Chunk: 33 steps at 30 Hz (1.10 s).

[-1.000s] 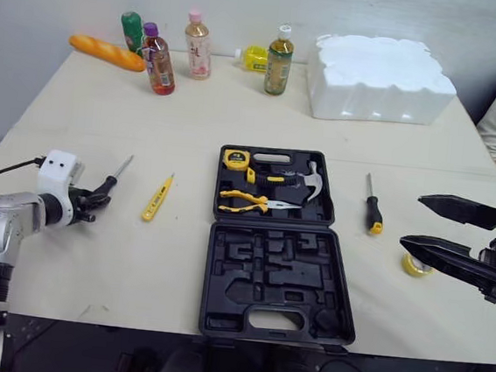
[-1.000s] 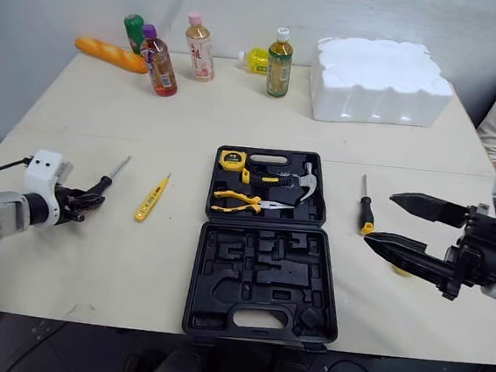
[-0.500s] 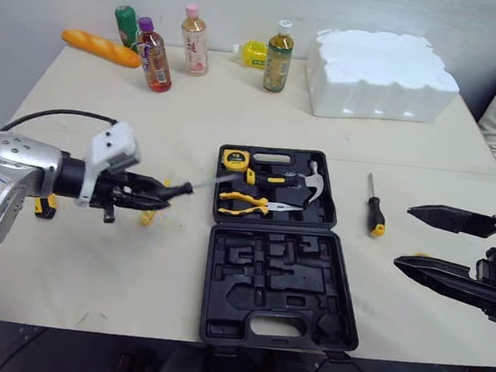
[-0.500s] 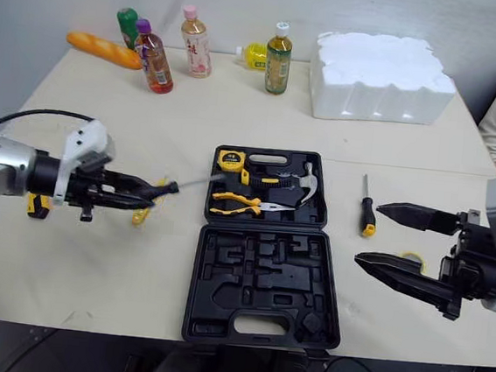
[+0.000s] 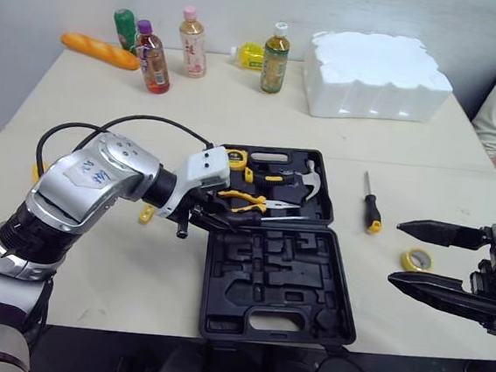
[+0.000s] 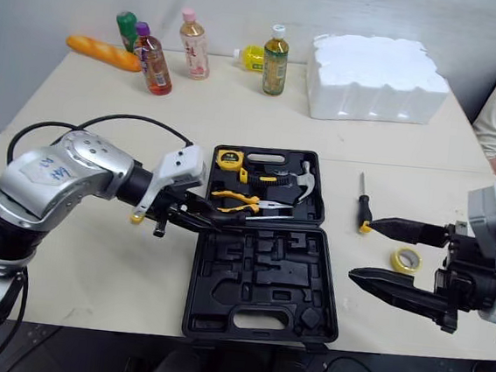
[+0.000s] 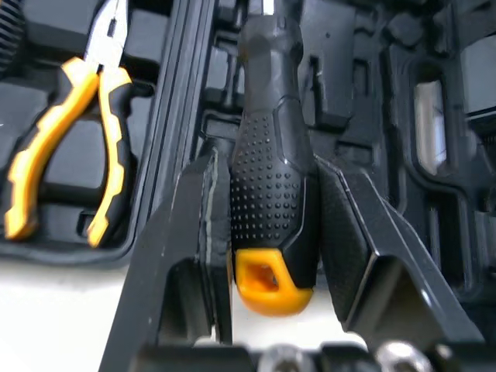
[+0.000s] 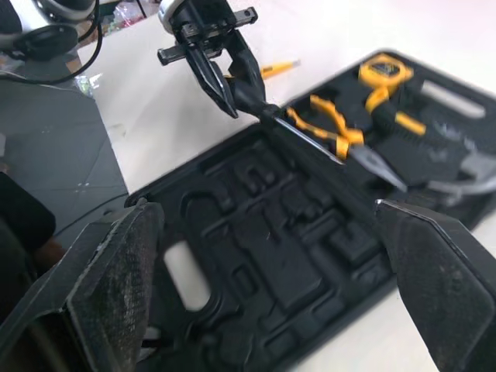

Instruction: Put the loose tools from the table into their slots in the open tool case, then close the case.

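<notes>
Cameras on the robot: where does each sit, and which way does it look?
Left eye view: on the head, looking forward and down at the table and open tool case; the left arm and right fingers show.
Right eye view: beside it, same scene.
Left wrist view: on the left wrist, looking along the left fingers, shut on a screwdriver over the case.
Right wrist view: on the right wrist, looking between its open fingers at the case.
Shared: both wrist views show the screwdriver and yellow pliers.
</notes>
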Tool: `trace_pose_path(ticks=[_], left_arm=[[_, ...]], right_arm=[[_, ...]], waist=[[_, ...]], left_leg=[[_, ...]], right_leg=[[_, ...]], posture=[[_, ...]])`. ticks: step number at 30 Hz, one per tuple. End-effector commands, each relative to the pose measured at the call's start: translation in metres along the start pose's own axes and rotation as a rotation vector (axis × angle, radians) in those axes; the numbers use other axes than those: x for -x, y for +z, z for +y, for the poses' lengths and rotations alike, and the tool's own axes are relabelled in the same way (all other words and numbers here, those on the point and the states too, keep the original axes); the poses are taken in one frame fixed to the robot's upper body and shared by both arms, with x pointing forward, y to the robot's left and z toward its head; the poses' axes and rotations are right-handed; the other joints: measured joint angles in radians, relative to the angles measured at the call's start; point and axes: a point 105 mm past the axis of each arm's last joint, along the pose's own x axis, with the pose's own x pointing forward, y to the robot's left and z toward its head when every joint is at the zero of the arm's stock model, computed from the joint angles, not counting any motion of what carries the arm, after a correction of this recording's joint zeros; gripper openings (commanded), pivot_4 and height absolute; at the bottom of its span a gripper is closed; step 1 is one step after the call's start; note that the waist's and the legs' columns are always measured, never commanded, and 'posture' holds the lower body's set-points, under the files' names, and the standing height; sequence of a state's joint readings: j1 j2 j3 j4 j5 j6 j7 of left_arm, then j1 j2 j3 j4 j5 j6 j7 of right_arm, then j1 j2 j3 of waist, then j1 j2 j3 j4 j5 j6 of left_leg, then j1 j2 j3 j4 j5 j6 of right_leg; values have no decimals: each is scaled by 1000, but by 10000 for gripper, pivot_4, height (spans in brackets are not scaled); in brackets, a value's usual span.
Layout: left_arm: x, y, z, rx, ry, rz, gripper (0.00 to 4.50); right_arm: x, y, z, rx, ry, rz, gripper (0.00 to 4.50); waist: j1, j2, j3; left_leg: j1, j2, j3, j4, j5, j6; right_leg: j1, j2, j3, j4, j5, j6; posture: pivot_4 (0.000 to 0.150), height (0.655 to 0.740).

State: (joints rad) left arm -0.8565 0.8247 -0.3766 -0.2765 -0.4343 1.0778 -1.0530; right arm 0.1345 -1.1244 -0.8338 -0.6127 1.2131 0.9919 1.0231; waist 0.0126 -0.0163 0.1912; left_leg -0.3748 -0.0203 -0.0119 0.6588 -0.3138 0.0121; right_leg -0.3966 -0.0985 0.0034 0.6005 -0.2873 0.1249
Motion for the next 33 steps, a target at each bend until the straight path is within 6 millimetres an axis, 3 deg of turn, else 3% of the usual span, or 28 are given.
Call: trace_pose_path(ticks=[1, 18, 21, 25, 33], left_arm=[[1, 11, 0, -55, 10, 5, 11195], [-17, 15, 6, -85, 10, 102, 11195], [-18, 14, 6, -87, 9, 113, 11195], [-36, 8, 9, -118, 4, 161, 11195], [-43, 4, 16, -123, 7, 203, 11195]], right_arm=[[3, 4, 2, 41, -9, -2, 45000], [3, -10, -3, 59, -39, 25, 45000], [3, -11, -2, 61, -39, 24, 45000], [3, -15, -3, 55, -44, 24, 45000], [4, -17, -5, 55, -52, 23, 45000]], waist=[[0, 0, 0], [13, 0, 0], [11, 0, 0], [12, 0, 0], [13, 0, 0]], left_leg=[[0, 0, 0, 0, 0, 0], [-2, 0, -3, 3, 0, 0], [-2, 0, -3, 3, 0, 0], [-1, 0, -2, 4, 0, 0], [-2, 0, -2, 5, 0, 0]], right_leg=[[0, 0, 0, 0, 0, 0], [0, 0, 2, 1, 0, 0], [0, 0, 1, 1, 0, 0], [0, 0, 2, 2, 0, 0], [0, 0, 1, 2, 0, 0]], posture=[[1500, 7383], [1500, 7383], [1500, 7383], [1500, 7383], [1500, 7383]])
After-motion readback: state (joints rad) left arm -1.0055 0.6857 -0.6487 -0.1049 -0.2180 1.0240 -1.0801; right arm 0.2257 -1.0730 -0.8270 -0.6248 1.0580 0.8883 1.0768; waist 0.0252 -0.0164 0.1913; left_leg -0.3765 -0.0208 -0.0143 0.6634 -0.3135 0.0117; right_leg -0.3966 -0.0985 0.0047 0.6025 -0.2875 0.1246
